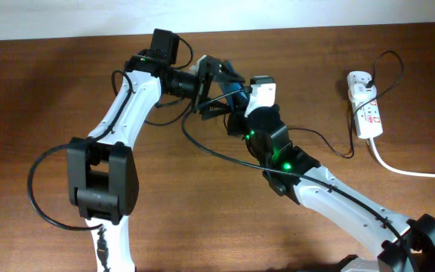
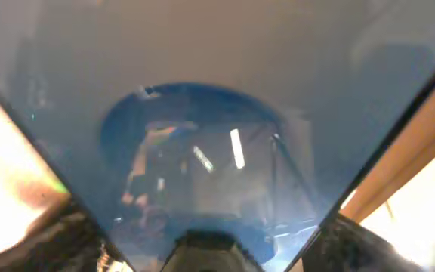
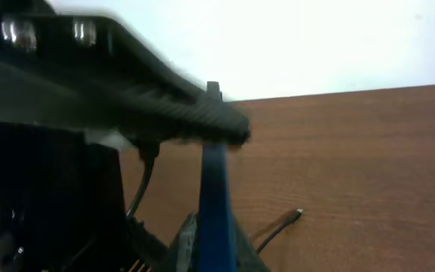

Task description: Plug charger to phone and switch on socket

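The phone is held up off the table between both arms. In the left wrist view its blue screen with a darker circle fills the frame. In the right wrist view it shows edge-on. My left gripper is letting go of its two long edges. My right gripper is shut on its faces from below. The charger, a thin black cable, lies on the table. Its plug tip lies free, apart from the phone. The socket lies at the far right.
A thick white cord runs from the socket off the right edge. A black cable loops above the socket. The arms' own black cables hang over the wooden table.
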Motion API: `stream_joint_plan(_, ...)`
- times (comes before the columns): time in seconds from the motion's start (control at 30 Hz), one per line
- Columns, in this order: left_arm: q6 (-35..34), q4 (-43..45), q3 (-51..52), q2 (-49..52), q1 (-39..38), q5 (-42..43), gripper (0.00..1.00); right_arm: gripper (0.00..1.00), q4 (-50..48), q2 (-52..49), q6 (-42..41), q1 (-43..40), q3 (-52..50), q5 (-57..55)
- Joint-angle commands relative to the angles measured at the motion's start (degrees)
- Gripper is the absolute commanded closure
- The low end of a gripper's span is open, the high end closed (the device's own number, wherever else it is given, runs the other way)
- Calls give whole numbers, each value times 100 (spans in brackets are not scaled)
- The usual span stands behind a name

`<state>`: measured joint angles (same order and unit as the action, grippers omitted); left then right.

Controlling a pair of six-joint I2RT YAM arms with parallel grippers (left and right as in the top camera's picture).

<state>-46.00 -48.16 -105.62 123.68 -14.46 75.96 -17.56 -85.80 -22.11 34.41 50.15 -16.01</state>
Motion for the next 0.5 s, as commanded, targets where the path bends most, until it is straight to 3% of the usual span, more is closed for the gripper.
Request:
stream_joint_plan(0.0, 63, 17, -48, 13, -7, 72, 1, 93, -70, -7, 68, 44, 131, -35)
stream_joint_plan(0.27, 470, 4, -48, 4, 131, -396, 1, 94, 129, 24, 68, 35, 131, -584)
stream_joint_plan(0.47, 2131, -566, -48, -426, 1115, -402, 1, 96, 800, 654, -96, -28, 131, -866)
